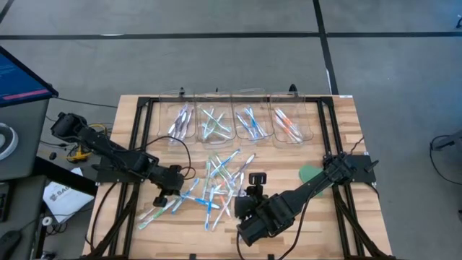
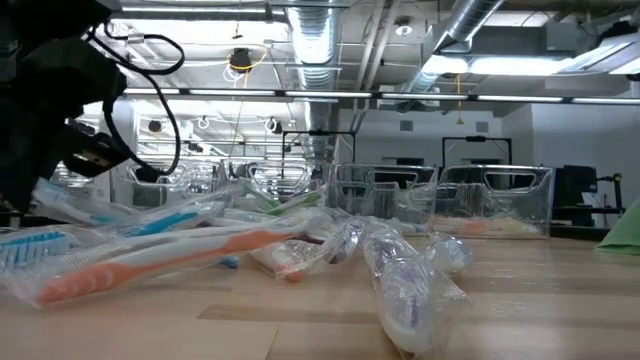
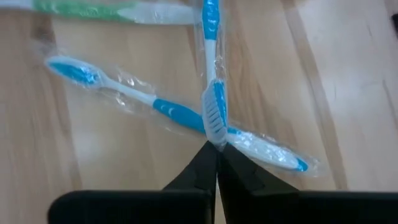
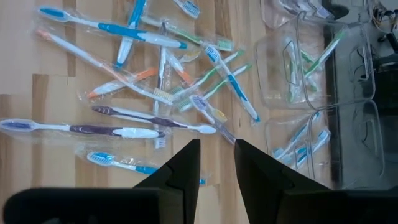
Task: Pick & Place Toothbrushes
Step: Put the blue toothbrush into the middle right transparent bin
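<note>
Two blue-and-white wrapped toothbrushes point(image 3: 211, 106) cross just ahead of the left gripper point(image 3: 216, 163) — its fingers pinched closed on one's wrapper for lifting; the right gripper point(image 4: 216, 163) hovers part-open, empty.

This place looks like a robotics lab in an industrial hall. Bare metal ducts point(image 2: 318, 45) and pipes point(image 2: 470, 30) run under the open ceiling, the floor point(image 1: 216, 65) is grey concrete with dark lines, and a monitor point(image 1: 18, 76) stands beside the wooden table point(image 1: 346, 115).
</note>
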Available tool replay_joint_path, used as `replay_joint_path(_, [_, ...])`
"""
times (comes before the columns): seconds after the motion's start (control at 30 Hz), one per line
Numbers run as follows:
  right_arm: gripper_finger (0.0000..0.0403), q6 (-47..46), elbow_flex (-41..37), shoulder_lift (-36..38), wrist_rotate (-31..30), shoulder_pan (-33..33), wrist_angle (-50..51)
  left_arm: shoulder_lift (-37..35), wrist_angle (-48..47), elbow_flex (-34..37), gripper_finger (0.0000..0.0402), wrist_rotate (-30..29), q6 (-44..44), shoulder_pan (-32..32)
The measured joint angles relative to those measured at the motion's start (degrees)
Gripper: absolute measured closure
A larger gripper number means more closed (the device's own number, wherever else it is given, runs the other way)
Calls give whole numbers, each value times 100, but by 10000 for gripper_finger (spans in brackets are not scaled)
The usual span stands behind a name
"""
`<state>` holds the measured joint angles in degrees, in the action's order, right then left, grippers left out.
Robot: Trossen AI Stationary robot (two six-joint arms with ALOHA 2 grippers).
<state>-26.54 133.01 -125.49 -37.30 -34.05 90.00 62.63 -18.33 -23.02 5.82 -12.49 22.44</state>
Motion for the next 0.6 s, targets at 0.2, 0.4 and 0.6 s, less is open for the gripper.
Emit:
replay_joint_path(0.2, [310,104,-2,244,-7,-220,1,-51,-316,-287,401,-638,4,4])
replay_joint_path(0.4, [310,264,3,521,-190,-565,4,-311,-561,-449,401,-967,11,29])
replay_joint_path(0.6, [310,23,11,1061,-784,-1147,0,-809,-743,-442,401,-1583,-15,248])
